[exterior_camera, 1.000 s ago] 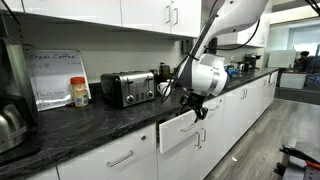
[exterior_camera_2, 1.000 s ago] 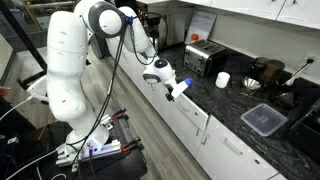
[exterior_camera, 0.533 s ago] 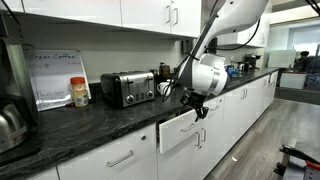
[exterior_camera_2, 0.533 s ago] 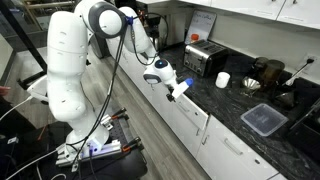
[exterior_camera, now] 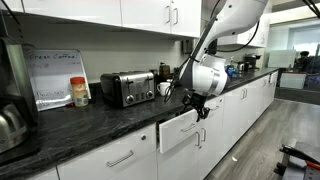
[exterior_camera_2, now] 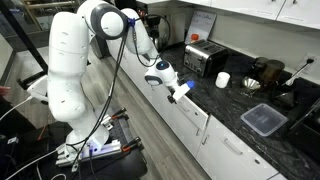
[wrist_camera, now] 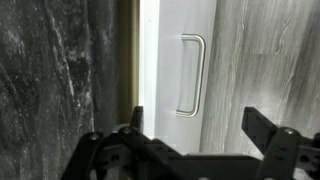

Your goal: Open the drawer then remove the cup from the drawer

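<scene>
The drawer (exterior_camera: 176,131) has a flat white front and stands pulled out a little from the row of white cabinets. In the wrist view its silver bar handle (wrist_camera: 190,75) lies ahead of my gripper (wrist_camera: 198,125), and a thin strip of light wood shows beside the front. The gripper is open and empty, its fingers apart and clear of the handle. In both exterior views the gripper (exterior_camera: 200,107) (exterior_camera_2: 180,90) hovers at the drawer's top edge. No cup shows inside the drawer. A white mug (exterior_camera_2: 222,80) stands on the dark counter, also visible in an exterior view (exterior_camera: 166,89).
A toaster (exterior_camera: 127,88) and a jar (exterior_camera: 79,92) stand on the dark counter (exterior_camera: 100,115). A clear lidded container (exterior_camera_2: 263,118) lies on the counter. Tall white cabinets hang above. The robot base (exterior_camera_2: 78,146) stands on a black stand.
</scene>
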